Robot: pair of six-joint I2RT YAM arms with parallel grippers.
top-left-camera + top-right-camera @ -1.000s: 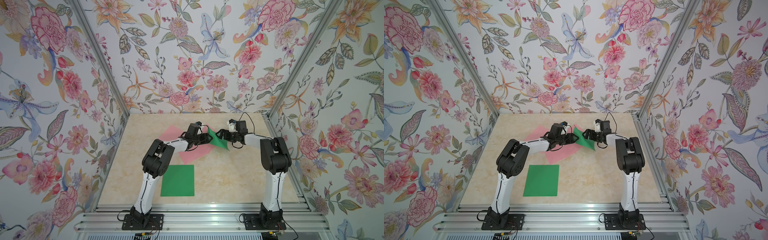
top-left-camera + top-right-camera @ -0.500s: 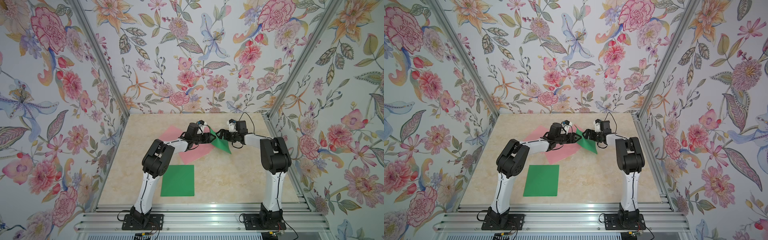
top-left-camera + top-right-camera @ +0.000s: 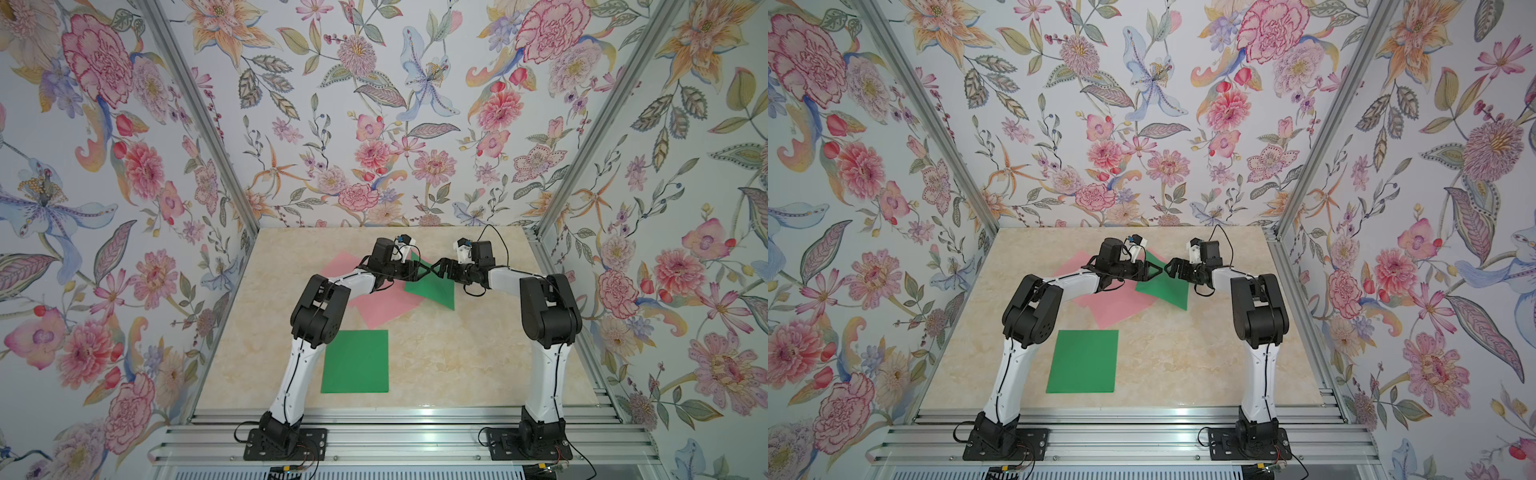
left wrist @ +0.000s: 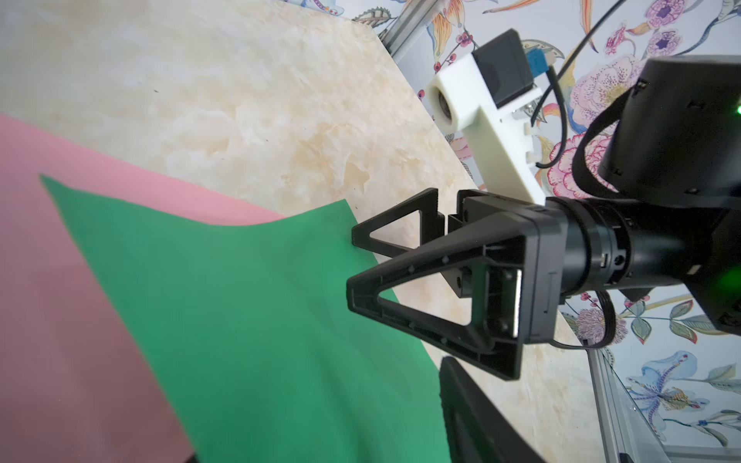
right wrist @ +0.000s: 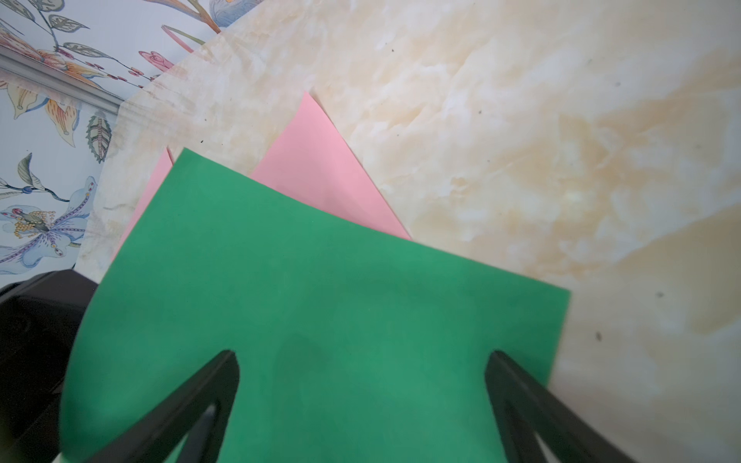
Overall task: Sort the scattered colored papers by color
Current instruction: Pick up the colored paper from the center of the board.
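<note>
Separation of green from pink looks to be the step in hand. Both arms reach toward the middle of the table's (image 3: 478,353) far edge, where the upper green sheet (image 3: 432,291) lies askew on two overlapping pink sheets (image 3: 382,309). In both top views the tips of the left gripper (image 3: 1152,272) and the right gripper (image 3: 1173,270) nearly meet over its far corner. A second green sheet (image 3: 355,361) lies flat and alone near the front edge, on the left arm's side, well apart from the pile. It reads as the place where green is gathered.

The right gripper stands wide open and has hold of nothing. Its wrist view shows the two fingers (image 5: 224,373) spread over the upper green sheet, its far edge beyond their tips, and the paper bows up off the pink there. Of the left gripper only one finger (image 4: 481,421) shows in its own wrist view, close beside the sheet. I cannot tell how far its jaws are parted, but they do not yet pinch the paper.

As I judge it, the next move calls for the left gripper to close on that raised, very thin edge, deep enough not to slip. It should then draw the sheet clear without dragging the pink sheets along, and carry it toward the front edge onto the other green
</note>
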